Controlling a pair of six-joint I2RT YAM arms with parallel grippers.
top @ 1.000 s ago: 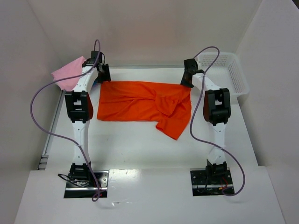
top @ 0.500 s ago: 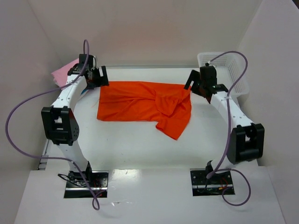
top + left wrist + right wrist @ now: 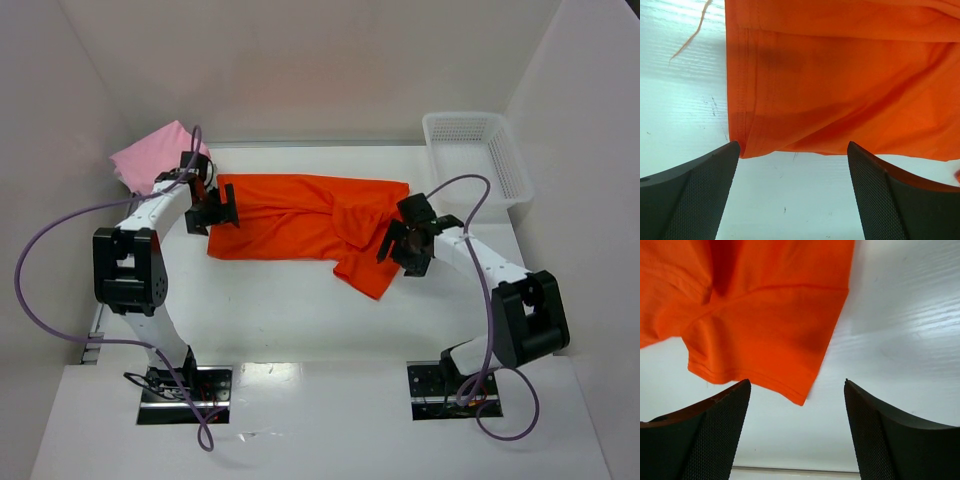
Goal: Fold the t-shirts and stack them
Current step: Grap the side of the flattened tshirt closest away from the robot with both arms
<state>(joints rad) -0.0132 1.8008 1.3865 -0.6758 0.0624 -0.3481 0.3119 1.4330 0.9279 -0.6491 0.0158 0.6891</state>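
Note:
The orange t-shirt (image 3: 300, 225) lies spread and rumpled across the middle of the table, one sleeve pointing toward the near right. My left gripper (image 3: 215, 212) is open and empty at the shirt's left edge; in the left wrist view (image 3: 792, 192) the shirt's hemmed corner (image 3: 747, 135) lies just ahead of the left finger. My right gripper (image 3: 402, 242) is open and empty at the shirt's right side; in the right wrist view (image 3: 797, 432) the sleeve (image 3: 765, 325) ends just ahead of the fingers. The pink t-shirt (image 3: 150, 158) lies at the far left corner. The blue t-shirt is out of view.
A white mesh basket (image 3: 478, 150) stands at the back right corner. White walls close in the table at the back and both sides. A loose orange thread (image 3: 690, 30) lies on the table left of the shirt.
Both arms have swung from the shirt's far corners toward me, the left to the shirt's left edge, the right to the sleeve side. The shirt has barely moved.

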